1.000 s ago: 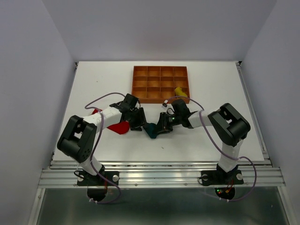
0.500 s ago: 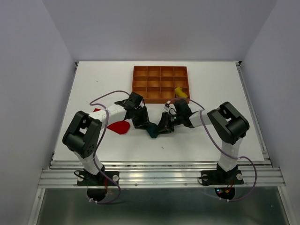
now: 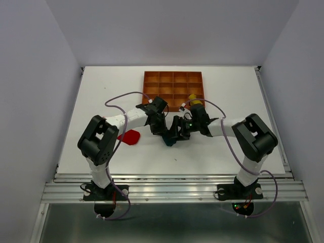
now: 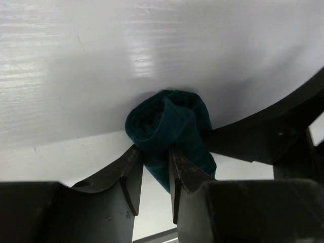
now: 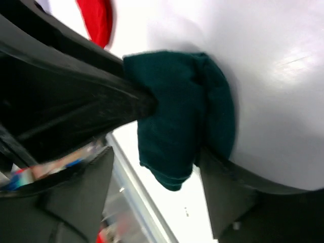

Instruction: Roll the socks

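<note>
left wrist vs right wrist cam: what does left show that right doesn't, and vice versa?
Only left wrist: the left gripper from behind, its fingers pinched on a fold of the teal sock, and the roll's coiled end. Only right wrist: the red sock at the top edge, and the right gripper with jaws apart, one either side of the roll. Both: the rolled teal sock on the white table, with the opposite gripper at it.
</note>
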Robot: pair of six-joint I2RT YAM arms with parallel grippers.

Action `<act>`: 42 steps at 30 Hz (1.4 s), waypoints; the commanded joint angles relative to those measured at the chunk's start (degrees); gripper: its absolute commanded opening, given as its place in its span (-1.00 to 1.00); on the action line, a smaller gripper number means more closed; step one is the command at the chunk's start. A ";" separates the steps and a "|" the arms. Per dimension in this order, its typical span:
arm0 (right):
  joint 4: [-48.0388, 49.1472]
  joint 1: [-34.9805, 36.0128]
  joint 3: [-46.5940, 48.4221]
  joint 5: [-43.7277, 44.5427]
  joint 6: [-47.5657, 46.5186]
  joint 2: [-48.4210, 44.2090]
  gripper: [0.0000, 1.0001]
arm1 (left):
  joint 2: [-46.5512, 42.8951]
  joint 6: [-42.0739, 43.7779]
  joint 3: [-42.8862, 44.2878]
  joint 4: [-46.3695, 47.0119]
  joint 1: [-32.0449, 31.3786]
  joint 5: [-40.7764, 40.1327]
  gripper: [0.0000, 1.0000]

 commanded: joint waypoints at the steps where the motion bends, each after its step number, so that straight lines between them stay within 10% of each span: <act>1: -3.60 -0.53 -1.63 6.66 -9.54 -6.24 0.60 | 2.24 -0.27 3.06 -7.50 -1.81 -9.38 -0.56; 5: -4.03 -0.53 -4.62 11.05 -12.18 -12.50 0.99 | 3.12 -1.32 5.78 -11.98 -3.13 -13.78 -0.61; 17: -8.25 16.25 -7.18 41.70 -27.48 -26.39 1.00 | 8.30 2.72 14.30 -20.25 -4.27 -13.52 -0.61; 42: -7.81 36.74 5.65 72.85 -43.92 -9.00 0.97 | 11.29 4.39 16.68 -21.93 -4.36 -8.43 -0.61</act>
